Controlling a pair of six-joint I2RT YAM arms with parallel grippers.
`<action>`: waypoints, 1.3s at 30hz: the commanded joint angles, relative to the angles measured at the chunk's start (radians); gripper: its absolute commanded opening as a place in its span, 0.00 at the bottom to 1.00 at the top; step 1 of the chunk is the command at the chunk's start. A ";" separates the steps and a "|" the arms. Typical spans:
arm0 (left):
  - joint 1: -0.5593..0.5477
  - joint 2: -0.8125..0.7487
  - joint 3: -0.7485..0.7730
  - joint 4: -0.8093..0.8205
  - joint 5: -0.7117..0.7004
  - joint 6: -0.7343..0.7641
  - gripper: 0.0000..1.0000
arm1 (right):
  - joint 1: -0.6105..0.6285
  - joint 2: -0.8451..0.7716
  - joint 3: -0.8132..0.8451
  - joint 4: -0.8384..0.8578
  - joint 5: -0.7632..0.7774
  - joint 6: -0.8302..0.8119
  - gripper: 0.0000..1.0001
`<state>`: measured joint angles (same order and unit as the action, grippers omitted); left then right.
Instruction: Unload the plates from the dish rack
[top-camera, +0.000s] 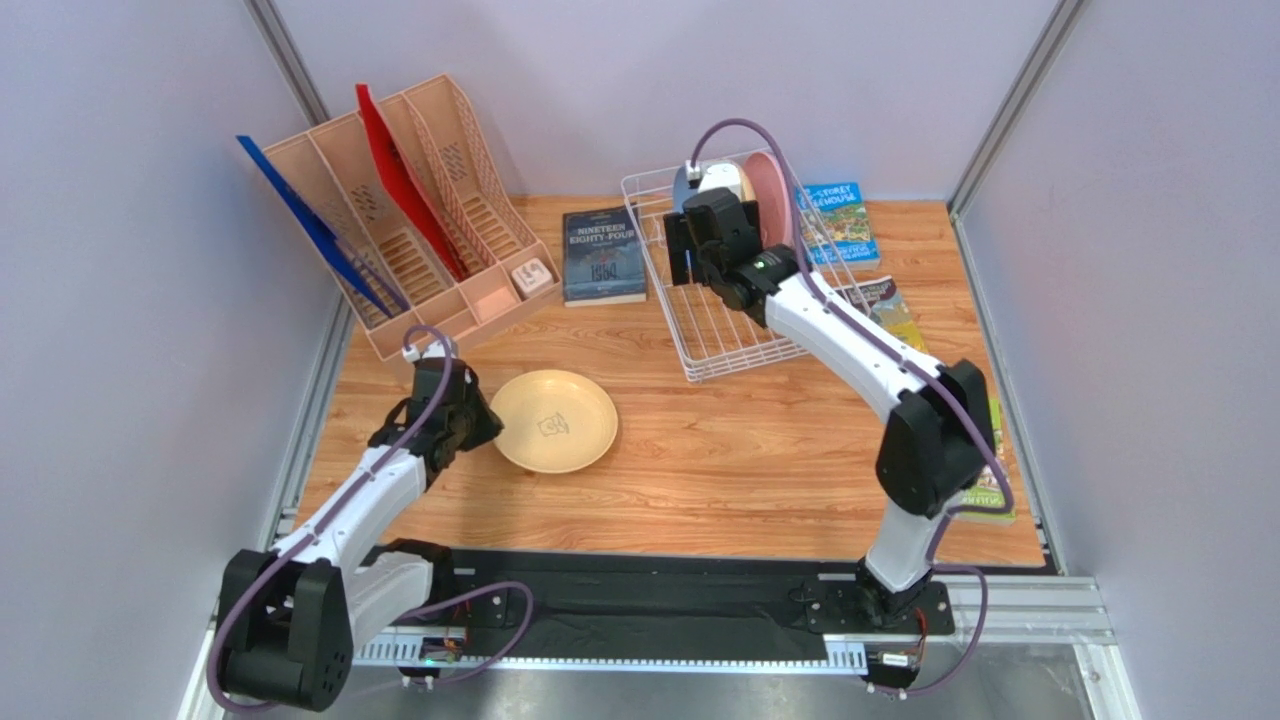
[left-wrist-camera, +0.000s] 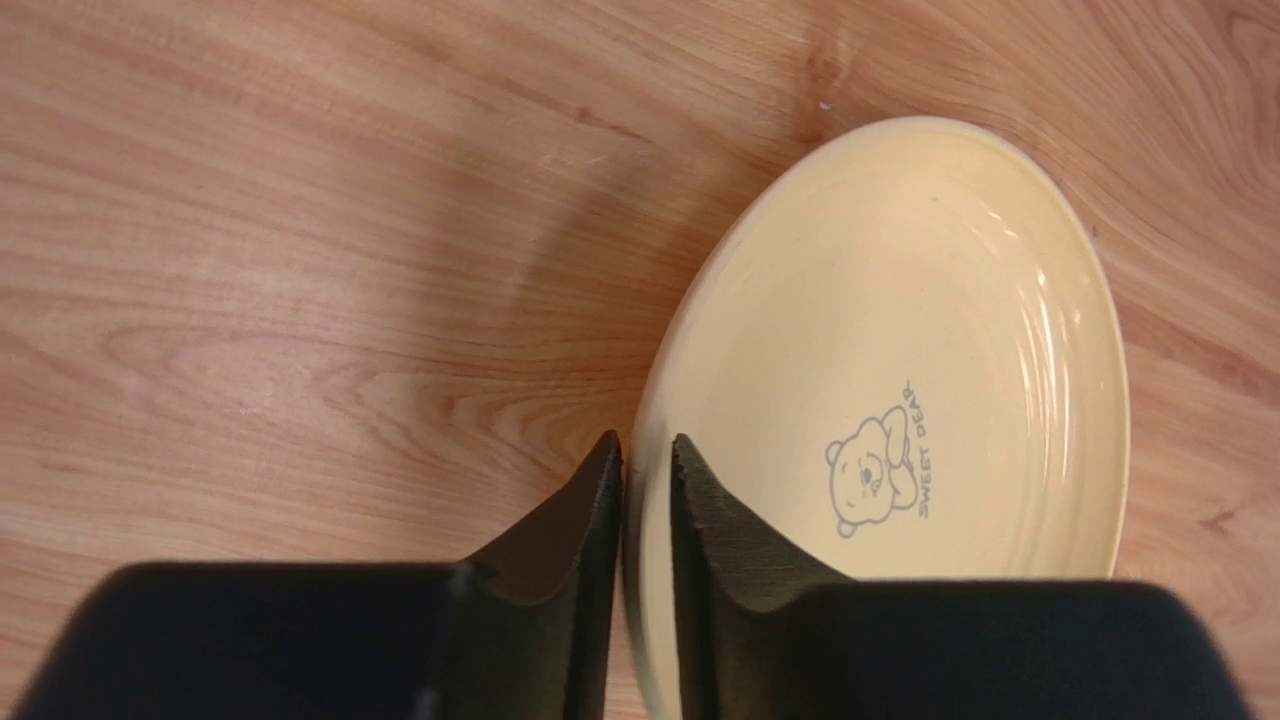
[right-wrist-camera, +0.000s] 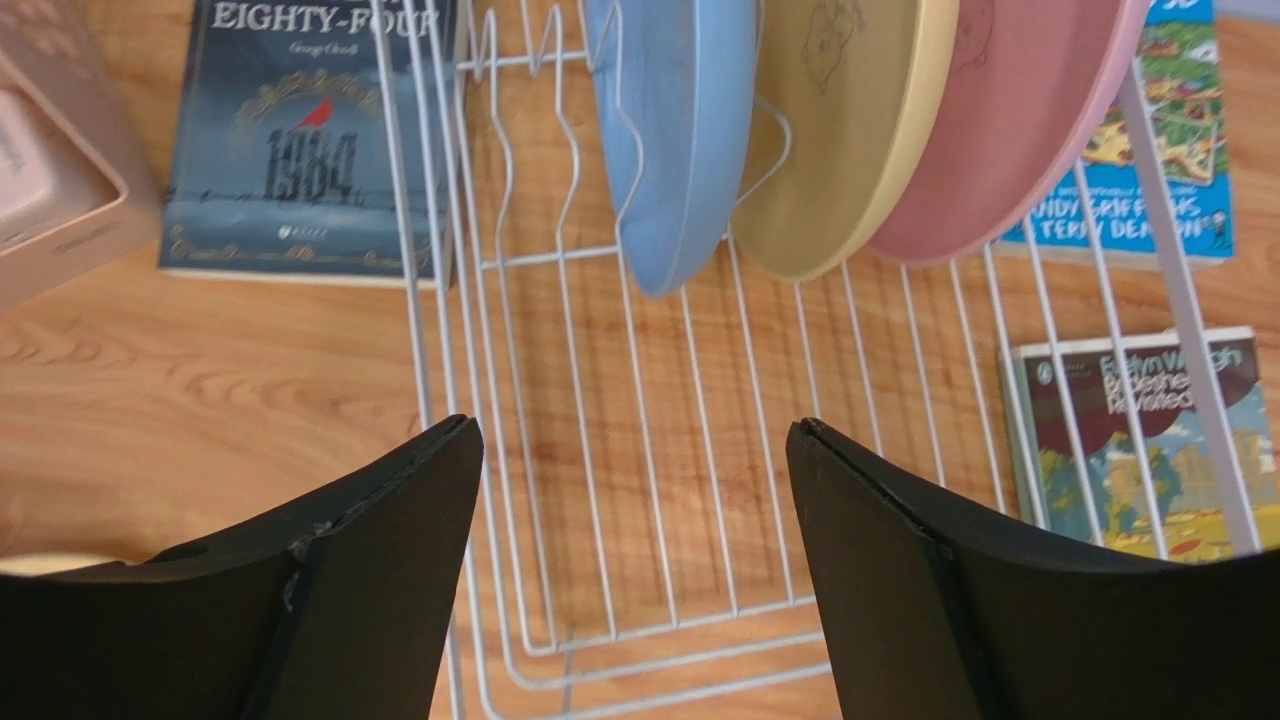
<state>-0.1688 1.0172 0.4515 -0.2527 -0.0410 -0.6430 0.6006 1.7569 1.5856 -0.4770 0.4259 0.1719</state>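
A pale yellow plate (top-camera: 553, 420) lies flat on the wooden table; in the left wrist view (left-wrist-camera: 902, 345) it shows a bear drawing. My left gripper (top-camera: 478, 425) (left-wrist-camera: 646, 450) is shut on its left rim, one finger on each side. The white wire dish rack (top-camera: 706, 338) (right-wrist-camera: 661, 450) stands at the back. In it, upright, are a light blue plate (right-wrist-camera: 676, 135), a tan-yellow plate (right-wrist-camera: 842, 120) and a pink plate (right-wrist-camera: 1007, 120) (top-camera: 771, 195). My right gripper (top-camera: 706, 213) (right-wrist-camera: 634, 435) is open and empty over the rack, just before the blue plate.
A peach file organiser (top-camera: 406, 210) with a blue and a red folder stands at the back left. A dark book (top-camera: 604, 255) lies left of the rack. Other books (top-camera: 837, 222) lie at the rack's right, down to the table's right edge (top-camera: 992, 480).
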 joint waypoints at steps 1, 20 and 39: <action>-0.001 0.024 0.018 -0.013 -0.069 -0.007 0.37 | -0.010 0.147 0.160 0.014 0.136 -0.112 0.77; -0.001 -0.127 0.069 -0.109 -0.085 0.026 0.71 | -0.018 0.478 0.481 0.063 0.378 -0.302 0.00; -0.001 -0.129 0.096 -0.125 -0.089 0.045 0.83 | 0.024 0.348 0.248 0.764 0.835 -0.709 0.00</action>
<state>-0.1688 0.8997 0.4931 -0.3691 -0.1226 -0.6216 0.6331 2.2356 1.8694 0.0471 1.1461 -0.3935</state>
